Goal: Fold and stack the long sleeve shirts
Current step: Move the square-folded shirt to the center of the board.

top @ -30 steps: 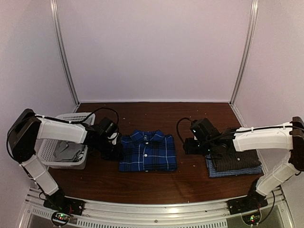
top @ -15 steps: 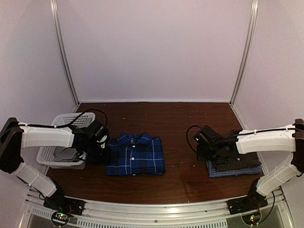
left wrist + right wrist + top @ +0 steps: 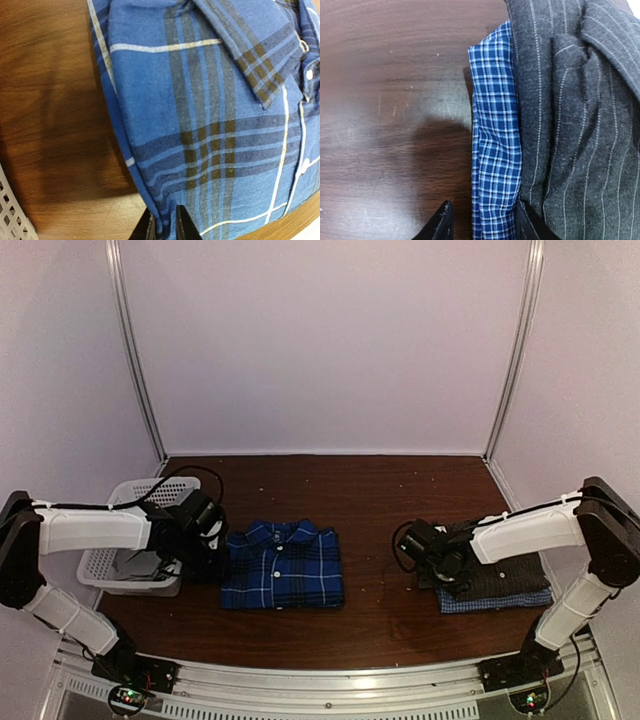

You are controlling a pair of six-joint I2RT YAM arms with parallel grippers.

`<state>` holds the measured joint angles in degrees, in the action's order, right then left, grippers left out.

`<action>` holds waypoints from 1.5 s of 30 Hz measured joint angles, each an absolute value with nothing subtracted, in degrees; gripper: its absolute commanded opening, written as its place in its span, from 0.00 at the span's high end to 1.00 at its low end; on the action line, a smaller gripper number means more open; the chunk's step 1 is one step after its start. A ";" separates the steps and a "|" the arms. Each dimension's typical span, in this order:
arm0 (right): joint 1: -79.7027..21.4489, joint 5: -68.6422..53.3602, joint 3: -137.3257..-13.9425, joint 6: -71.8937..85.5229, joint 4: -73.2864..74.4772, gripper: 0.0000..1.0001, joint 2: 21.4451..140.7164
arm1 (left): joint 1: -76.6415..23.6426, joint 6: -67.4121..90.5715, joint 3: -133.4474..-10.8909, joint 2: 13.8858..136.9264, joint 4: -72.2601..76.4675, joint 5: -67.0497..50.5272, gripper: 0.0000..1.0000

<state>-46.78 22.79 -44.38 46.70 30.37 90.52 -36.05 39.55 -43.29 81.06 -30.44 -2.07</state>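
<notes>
While the left jaws, nearly together, seem to pinch the plaid shirt's [image 3: 210, 125] edge, it has slid left, beside the basket [image 3: 100, 560]; right jaws, spread, now straddle the stack's [image 3: 505, 582] edge. Stacking still waits.

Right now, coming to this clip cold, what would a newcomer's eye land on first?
The folded blue plaid shirt, collar at the far end, lies left of centre on the dark wooden table, the left gripper at its left edge. At the right is a stack: a dark grey shirt on a pale blue checked shirt, the right gripper, jaws open, astride the lower one's edge. A white mesh basket sits far left.
</notes>
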 measured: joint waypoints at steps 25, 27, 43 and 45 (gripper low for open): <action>-50.33 20.53 -69.82 39.00 28.99 1.00 111.66 | -36.05 38.44 -43.62 77.38 -31.86 0.36 0.83; -52.03 18.65 -73.71 38.92 28.60 1.00 113.91 | -36.05 38.44 -43.62 77.23 -31.90 0.47 0.83; -56.18 10.26 -77.95 40.40 25.10 0.74 116.29 | -36.05 38.46 -43.72 76.93 -33.04 1.58 0.73; -56.23 9.82 -77.28 40.62 24.62 0.70 114.78 | -36.05 38.46 -43.92 76.95 -33.08 1.83 0.72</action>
